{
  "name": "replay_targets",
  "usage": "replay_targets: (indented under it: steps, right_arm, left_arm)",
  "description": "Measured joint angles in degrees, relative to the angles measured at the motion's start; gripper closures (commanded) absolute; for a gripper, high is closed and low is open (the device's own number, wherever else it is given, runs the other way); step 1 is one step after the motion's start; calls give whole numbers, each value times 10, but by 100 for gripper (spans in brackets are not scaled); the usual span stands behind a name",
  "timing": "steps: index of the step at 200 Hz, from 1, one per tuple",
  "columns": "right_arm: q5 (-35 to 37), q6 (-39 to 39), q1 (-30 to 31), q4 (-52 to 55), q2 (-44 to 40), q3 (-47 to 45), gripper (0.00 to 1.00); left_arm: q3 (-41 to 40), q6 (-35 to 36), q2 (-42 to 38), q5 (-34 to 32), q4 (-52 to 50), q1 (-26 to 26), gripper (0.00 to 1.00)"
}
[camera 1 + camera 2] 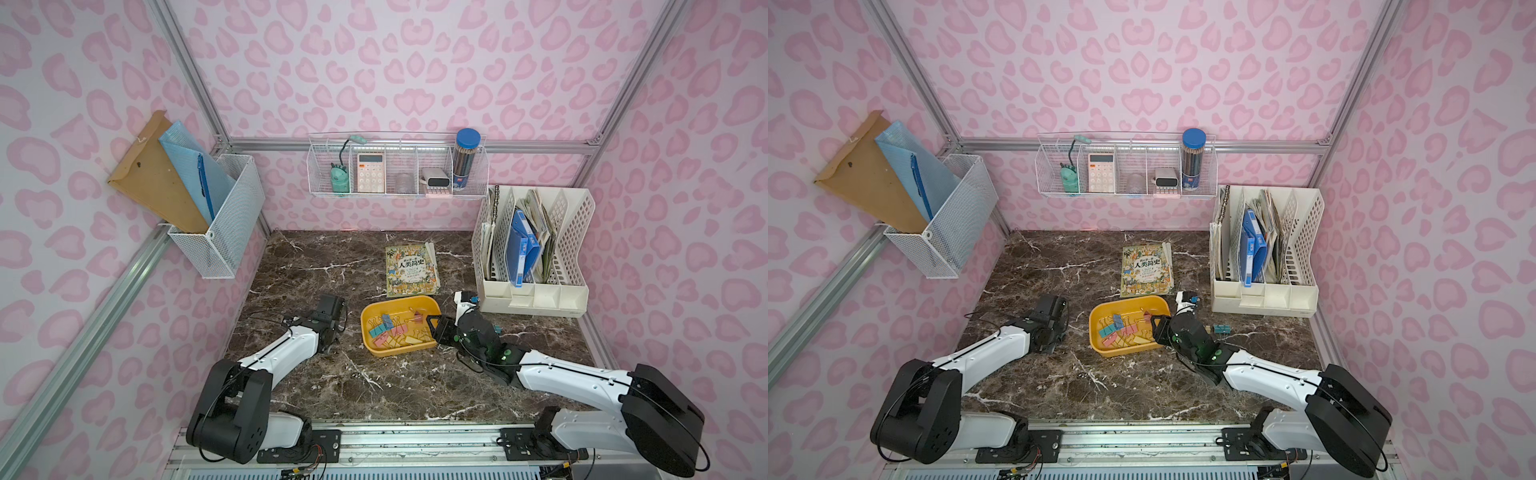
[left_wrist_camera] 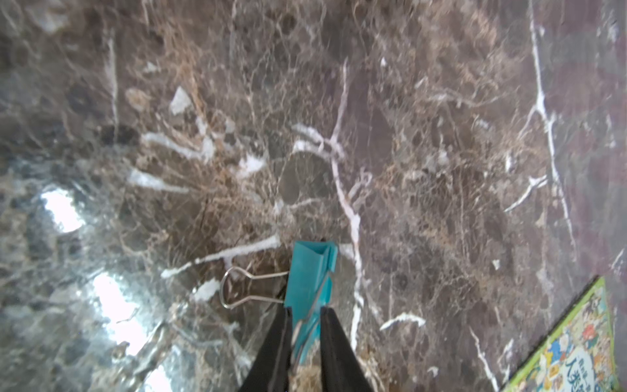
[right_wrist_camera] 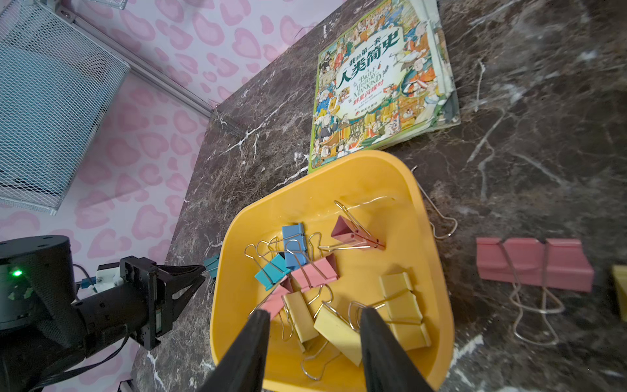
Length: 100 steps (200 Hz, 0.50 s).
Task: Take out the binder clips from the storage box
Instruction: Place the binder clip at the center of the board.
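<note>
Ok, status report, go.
Left pincer: teal clip between jaws over table, grip unclear. Right pincer open above binder clips in storage box. Nothing blocking.

Pink heart-patterned walls [image 1: 415, 62] are enclosing a dark marble counter [image 1: 332, 395]. Aluminium framing [image 1: 540, 146] is running along the corners, and light is reflecting off the counter surface.

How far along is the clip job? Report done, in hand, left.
Done: a pink clip lies on the table outside the storage box. In hand: a teal clip sits between the left pincer's fingers; the right pincer hangs open over the box. Left: a pile of binder clips lies inside.
</note>
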<state>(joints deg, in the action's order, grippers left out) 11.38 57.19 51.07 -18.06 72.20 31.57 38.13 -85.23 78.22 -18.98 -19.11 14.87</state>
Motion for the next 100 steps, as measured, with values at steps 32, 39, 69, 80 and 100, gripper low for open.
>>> replay_targets:
  steps: [32, 39, 69, 80, 100]
  right_arm:
    - [-15, 0, -12, 1, -1, 0, 52]
    - [-16, 0, -15, 2, -2, 0, 52]
    - [-26, -6, -28, 3, -16, -3, 51]
    - [-31, -13, -34, 3, -21, -6, 51]
    - [-48, -27, -50, 3, -34, -15, 50]
  left_arm:
    - [30, 14, -27, 23, -49, 0, 49]
    - [37, 19, -37, 24, -61, 0, 42]
    - [54, 35, -74, 21, -122, 0, 27]
    - [62, 50, -80, 22, -143, 0, 27]
    - [84, 109, -83, 40, -157, 6, 36]
